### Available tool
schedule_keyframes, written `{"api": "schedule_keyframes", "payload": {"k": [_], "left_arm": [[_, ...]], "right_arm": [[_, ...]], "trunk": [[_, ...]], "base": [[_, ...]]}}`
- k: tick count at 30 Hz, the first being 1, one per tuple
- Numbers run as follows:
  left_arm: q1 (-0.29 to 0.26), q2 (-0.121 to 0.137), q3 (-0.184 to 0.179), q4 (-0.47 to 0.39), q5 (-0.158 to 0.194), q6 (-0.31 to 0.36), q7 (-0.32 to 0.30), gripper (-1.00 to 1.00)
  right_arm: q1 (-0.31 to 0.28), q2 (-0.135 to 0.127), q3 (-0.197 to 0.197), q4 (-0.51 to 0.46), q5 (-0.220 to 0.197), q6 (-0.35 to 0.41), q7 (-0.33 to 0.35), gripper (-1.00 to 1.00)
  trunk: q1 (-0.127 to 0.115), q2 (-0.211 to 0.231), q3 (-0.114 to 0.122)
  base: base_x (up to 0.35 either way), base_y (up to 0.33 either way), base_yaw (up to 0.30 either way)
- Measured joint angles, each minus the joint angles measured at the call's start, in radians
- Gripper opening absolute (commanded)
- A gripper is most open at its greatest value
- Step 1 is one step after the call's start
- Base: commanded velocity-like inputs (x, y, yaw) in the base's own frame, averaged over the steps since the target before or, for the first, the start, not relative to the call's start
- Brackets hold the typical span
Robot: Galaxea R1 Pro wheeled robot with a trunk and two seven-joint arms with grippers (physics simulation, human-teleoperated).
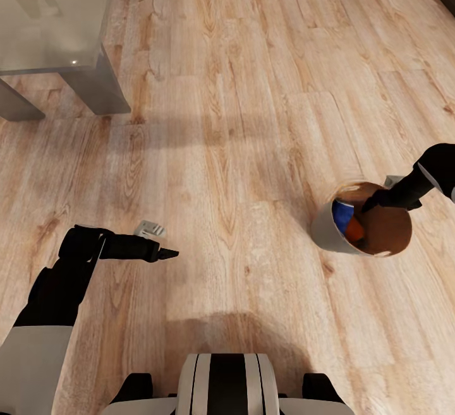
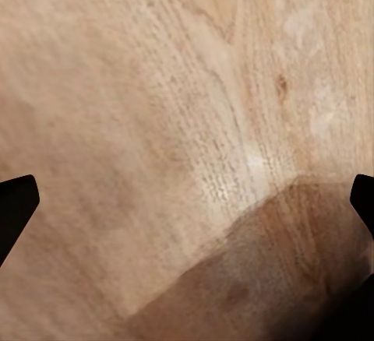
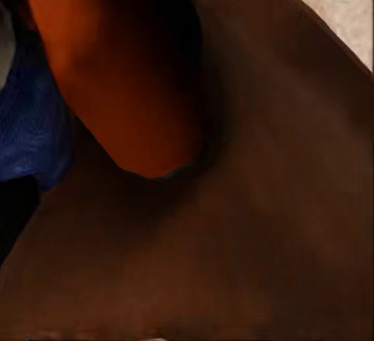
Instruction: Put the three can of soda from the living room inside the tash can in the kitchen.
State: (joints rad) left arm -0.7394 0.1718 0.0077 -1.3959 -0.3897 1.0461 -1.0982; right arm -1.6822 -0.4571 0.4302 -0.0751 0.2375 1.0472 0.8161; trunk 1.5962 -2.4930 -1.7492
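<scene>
Right tool (image 1: 373, 203) reaches into the trash can (image 1: 325, 228); I cannot tell if it is open or closed. A blue can (image 1: 343, 214) and an orange can (image 1: 355, 230) lie inside, touching. I cannot see a third one. The bin sits on the wood floor (image 1: 240, 118), well away from a glass-topped table. Left tool (image 1: 165, 253) hangs open and empty.

The round trash can (image 1: 325, 228), pale outside and brown inside, stands on the wooden floor, holding a blue can (image 1: 343, 216) beside an orange can (image 1: 355, 230).
</scene>
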Motion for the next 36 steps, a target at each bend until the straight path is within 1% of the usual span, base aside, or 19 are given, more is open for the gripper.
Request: {"api": "schedule_keyframes", "payload": {"k": [11,19,36], "left_arm": [[0.0,0.0,0.0,0.0,0.0,0.0,0.0,1.0],[0.0,0.0,0.0,-0.001,0.0,0.0,0.0,1.0],[0.0,-0.001,-0.002,0.0,0.0,0.0,0.001,1.0]], "right_arm": [[-0.001,-0.004,0.001,0.0,0.0,0.0,0.0,1.0],[-0.001,-0.013,0.001,0.0,0.0,0.0,0.0,1.0],[0.0,-0.014,0.001,0.001,0.002,0.0,0.0,1.0]], "trunk": [[0.0,0.0,0.0],[-0.031,0.056,0.025],[-0.096,0.175,0.078]], "base": [[0.0,0.0,0.0],[0.0,0.0,0.0],[0.0,0.0,0.0]]}}
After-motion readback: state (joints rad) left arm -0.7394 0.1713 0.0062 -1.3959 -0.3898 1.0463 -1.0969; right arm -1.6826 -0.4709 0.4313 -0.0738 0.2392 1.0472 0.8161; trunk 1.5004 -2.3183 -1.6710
